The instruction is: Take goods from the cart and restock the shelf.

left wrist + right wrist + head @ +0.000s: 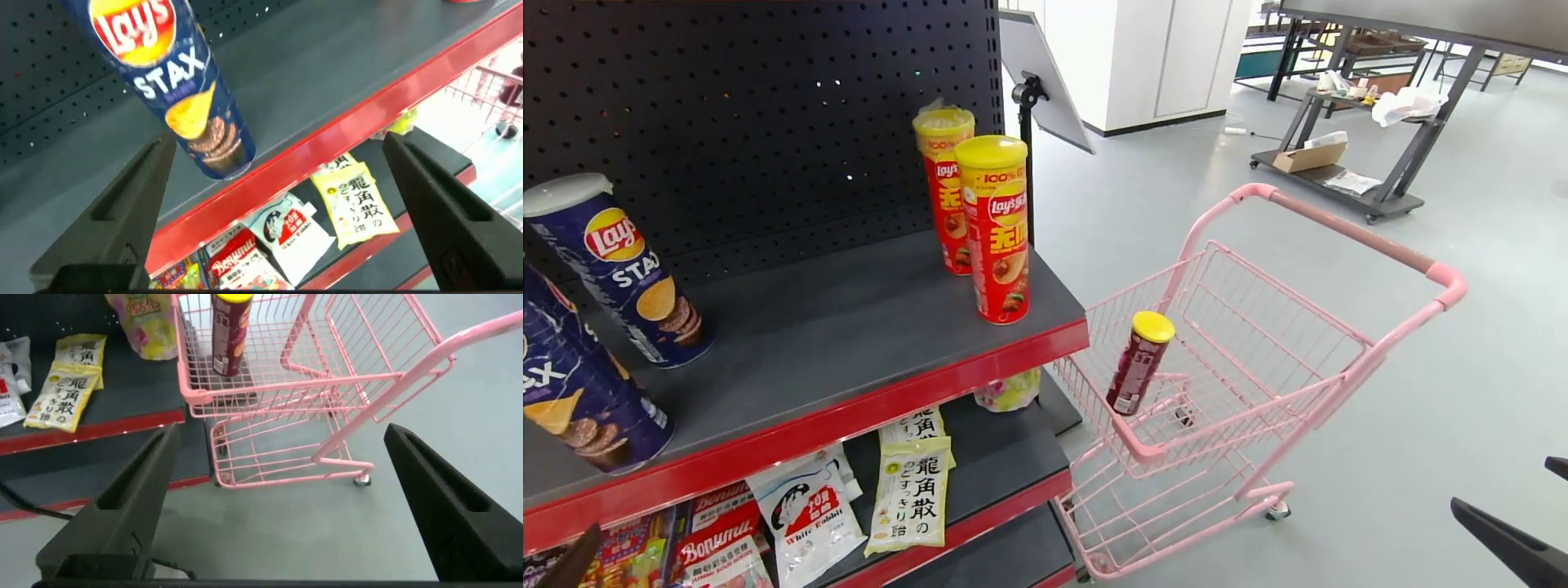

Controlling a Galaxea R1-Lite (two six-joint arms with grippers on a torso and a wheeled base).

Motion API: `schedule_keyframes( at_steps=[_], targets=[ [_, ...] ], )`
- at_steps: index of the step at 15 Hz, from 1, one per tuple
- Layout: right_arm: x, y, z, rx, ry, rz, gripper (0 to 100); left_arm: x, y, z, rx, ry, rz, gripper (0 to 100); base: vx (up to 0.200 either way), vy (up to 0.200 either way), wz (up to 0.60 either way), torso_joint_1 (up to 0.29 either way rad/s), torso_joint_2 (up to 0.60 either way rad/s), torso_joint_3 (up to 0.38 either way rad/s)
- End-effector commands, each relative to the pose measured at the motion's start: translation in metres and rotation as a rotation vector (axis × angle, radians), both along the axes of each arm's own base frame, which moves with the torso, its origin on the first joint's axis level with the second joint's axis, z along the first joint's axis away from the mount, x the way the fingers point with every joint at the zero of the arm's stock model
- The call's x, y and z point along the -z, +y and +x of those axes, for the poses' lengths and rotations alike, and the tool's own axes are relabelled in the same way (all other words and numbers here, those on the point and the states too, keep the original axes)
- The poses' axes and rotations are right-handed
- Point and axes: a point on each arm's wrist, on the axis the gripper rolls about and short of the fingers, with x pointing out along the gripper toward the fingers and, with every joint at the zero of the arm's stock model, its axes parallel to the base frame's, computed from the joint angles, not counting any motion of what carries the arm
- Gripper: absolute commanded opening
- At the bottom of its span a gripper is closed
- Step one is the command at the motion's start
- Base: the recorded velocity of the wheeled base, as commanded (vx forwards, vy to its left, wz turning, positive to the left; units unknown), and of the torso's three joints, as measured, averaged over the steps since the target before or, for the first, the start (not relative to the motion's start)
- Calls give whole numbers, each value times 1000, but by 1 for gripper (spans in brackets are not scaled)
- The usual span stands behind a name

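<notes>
Reaching in carelessly could snag a finger on the pink cart's wire wall or topple the maroon can standing in the basket's shelf-side corner. The right pincer hangs wide and empty over the floor, well apart from it. The left pincer, also wide, hovers near the blue can on the shelf.

Our head camera looks down, shelf at frame left, pink cart at right. Our left wrist sees the shelf closely; our right wrist looks down on the cart.
</notes>
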Motion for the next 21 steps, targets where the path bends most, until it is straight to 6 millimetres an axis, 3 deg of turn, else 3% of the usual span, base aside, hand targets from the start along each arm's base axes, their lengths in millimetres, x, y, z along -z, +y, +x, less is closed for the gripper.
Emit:
schedule_keyframes(
  at_steps=[1, 10, 15, 17, 19, 20, 21],
  targets=[
    [3, 0, -1, 2, 6, -1, 100, 0, 0, -1, 0, -8, -1, 100, 0, 0, 0, -149, 359, 217],
    [6, 0, 0, 3, 25, -3, 100, -1, 0, -2, 0, -16, -3, 100, 0, 0, 0, -163, 440, 277],
    [4, 1, 15, 3, 76, -10, 100, -3, 1, -3, -2, -25, -5, 100, 0, 0, 0, -171, 543, 365],
    [-5, 3, 27, -1, 84, -8, 100, -3, 0, -2, -2, -25, -5, 100, 0, 0, 0, -90, 317, 222],
    [-28, 9, 86, 13, 100, 36, 100, -5, 0, -2, -2, -29, -5, 100, 0, 0, 0, -24, 100, 78],
    [-28, 13, 110, 14, 101, 60, 100, -4, 0, -2, 1, -26, -6, 100, 0, 0, 0, 0, 0, 0],
    [-26, 16, 121, 11, 97, 69, 100, -4, 0, -2, -2, -25, -6, 100, 0, 0, 0, 0, 0, 0]
  ],
)
